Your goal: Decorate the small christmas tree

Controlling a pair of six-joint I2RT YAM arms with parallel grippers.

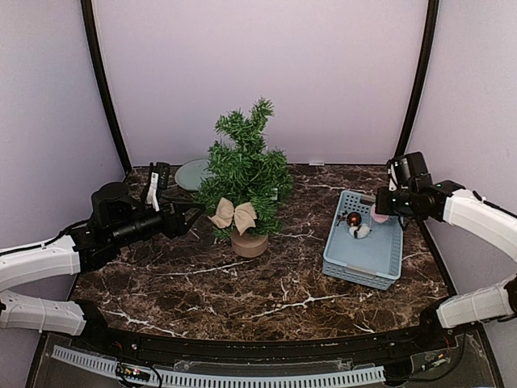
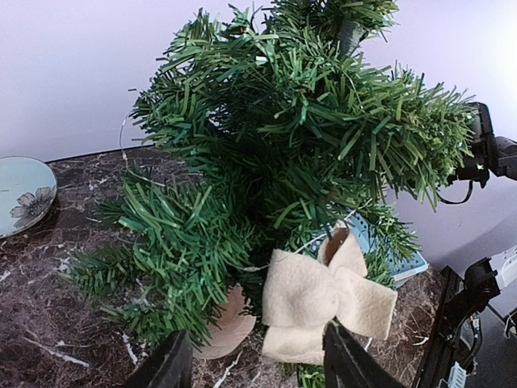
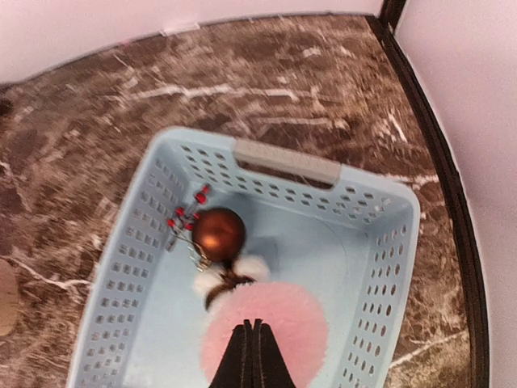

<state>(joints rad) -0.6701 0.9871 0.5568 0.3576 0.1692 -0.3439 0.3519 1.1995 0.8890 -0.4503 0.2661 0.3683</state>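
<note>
Pale lilac walls enclose a dark brown marble-patterned table, evenly lit.

The small christmas tree stands upright near the middle of the worktop, a little toward 12 o'clock. Its branches are dark green, bristly and thick, spreading to all sides, and the narrow top leans slightly toward 1 o'clock. The trunk sits in a short round tan-brown wooden stump that rests flat on the marble surface. One cream fabric bow hangs on the low branches at the 7 o'clock side, just above the stump.
</note>
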